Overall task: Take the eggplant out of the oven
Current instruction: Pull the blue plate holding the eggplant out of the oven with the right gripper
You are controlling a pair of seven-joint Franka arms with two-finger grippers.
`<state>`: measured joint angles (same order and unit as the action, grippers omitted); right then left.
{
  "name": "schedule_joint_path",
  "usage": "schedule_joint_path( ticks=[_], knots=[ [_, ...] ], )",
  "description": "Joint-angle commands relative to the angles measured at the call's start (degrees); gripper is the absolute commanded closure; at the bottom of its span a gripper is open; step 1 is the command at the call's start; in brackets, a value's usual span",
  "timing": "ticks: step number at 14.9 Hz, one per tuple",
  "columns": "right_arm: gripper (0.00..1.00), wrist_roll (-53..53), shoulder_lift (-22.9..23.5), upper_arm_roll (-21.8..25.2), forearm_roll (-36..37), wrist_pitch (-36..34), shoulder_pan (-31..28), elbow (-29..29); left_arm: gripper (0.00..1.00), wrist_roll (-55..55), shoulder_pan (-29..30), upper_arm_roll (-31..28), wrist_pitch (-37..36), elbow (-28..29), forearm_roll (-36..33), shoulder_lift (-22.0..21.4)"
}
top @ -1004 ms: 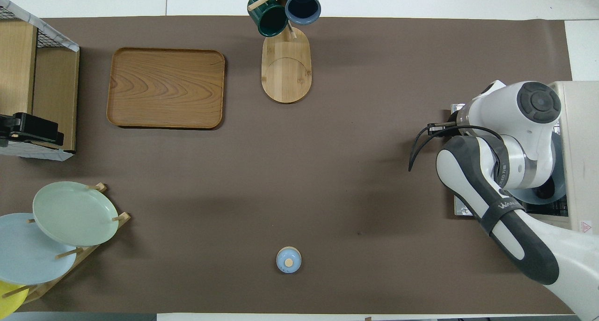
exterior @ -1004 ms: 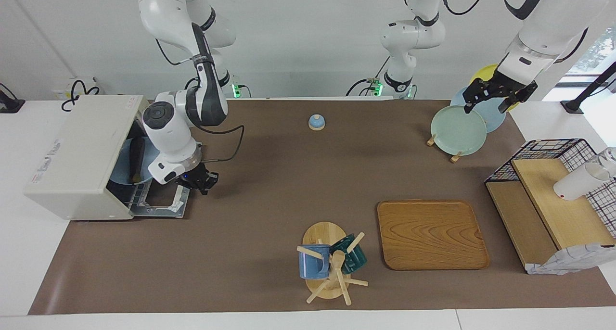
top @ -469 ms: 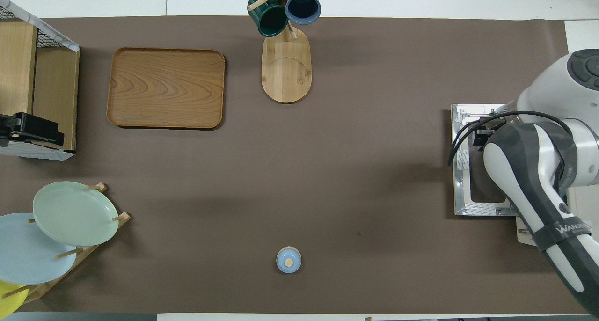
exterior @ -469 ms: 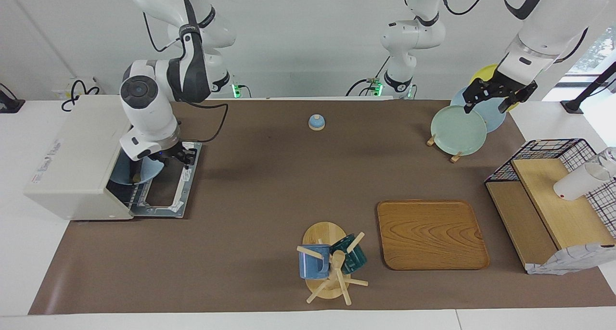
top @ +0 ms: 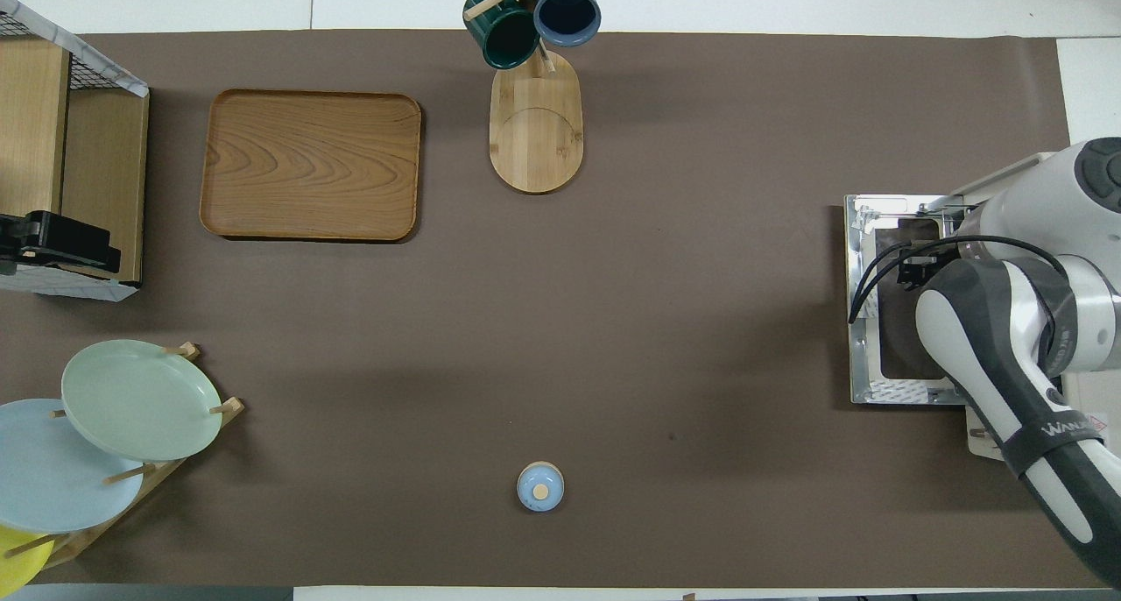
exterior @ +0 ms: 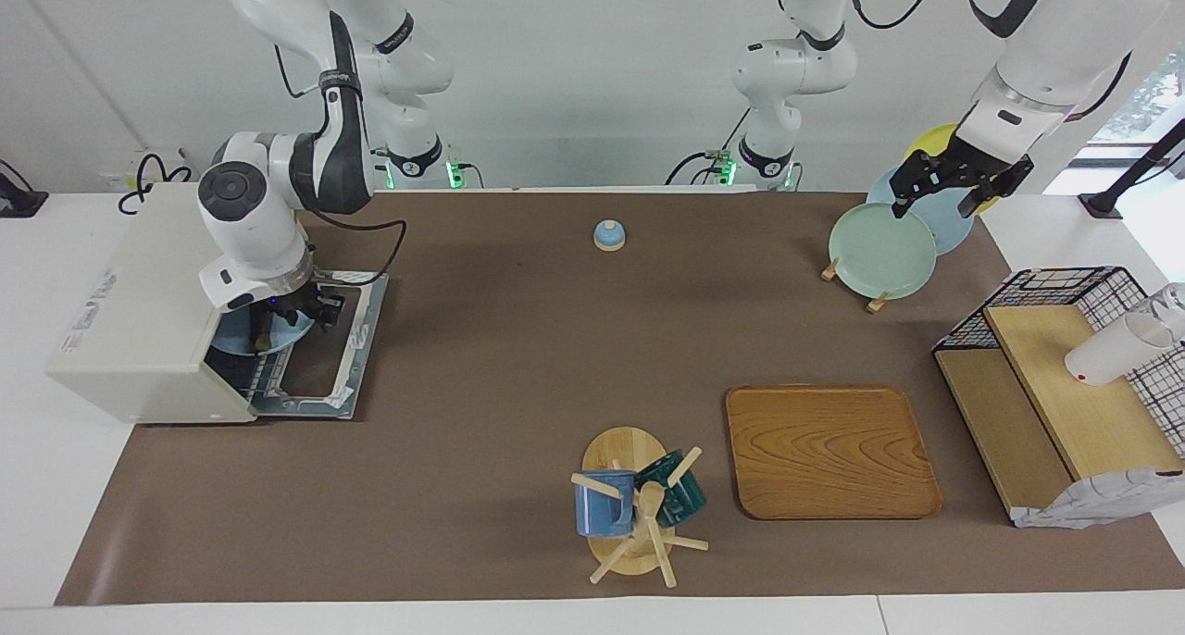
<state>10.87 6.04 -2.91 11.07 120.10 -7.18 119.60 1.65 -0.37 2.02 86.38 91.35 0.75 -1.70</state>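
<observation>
The off-white oven (exterior: pixel 139 311) stands at the right arm's end of the table, its door (exterior: pixel 324 357) folded down flat. A blue plate (exterior: pixel 243 337) lies in the oven's mouth, and on it shows only the dark end of the eggplant (exterior: pixel 263 337). My right gripper (exterior: pixel 298 311) points down at the oven's mouth, over the plate's edge and the inner end of the door. In the overhead view the right arm covers the eggplant, and only the door (top: pixel 876 382) shows. My left gripper (exterior: pixel 958 189) waits open above the plate rack.
A small blue bell (exterior: pixel 608 235) sits mid-table near the robots. A rack of plates (exterior: pixel 881 251), a wooden tray (exterior: pixel 830 450), a mug tree (exterior: pixel 634 505) and a wire shelf (exterior: pixel 1065 376) with a white cup (exterior: pixel 1111 348) stand toward the left arm's end.
My right gripper has moved from over the outer end of the open door back to the oven's mouth, over the blue plate. The left arm has not moved.
</observation>
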Motion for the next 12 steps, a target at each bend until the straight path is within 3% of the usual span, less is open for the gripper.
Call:
schedule_joint_path(
  ticks=[1,2,8,10,12],
  knots=[
    [0.90,-2.3,-3.4,-0.6,1.0,5.1,-2.2,6.3,0.00,-0.2,1.1,0.4,0.1,1.4,0.3,-1.4],
    [1.00,-2.4,-3.4,-0.6,1.0,4.4,-1.5,6.1,0.00,-0.2,1.1,0.4,0.1,1.4,0.3,-1.4],
    [1.00,-0.9,-0.9,-0.6,1.2,-8.3,9.7,-4.8,0.00,-0.2,1.0,0.4,0.2,1.4,0.2,-1.4],
    [1.00,2.6,-0.3,-0.6,1.8,-10.8,13.8,-7.2,0.00,-0.2,1.0,0.4,0.2,1.4,0.2,-1.4],
    [1.00,8.2,2.4,-0.7,3.6,-16.2,19.0,-13.5,0.00,-0.2,1.1,0.4,0.1,1.4,0.2,-1.4]
  ],
)
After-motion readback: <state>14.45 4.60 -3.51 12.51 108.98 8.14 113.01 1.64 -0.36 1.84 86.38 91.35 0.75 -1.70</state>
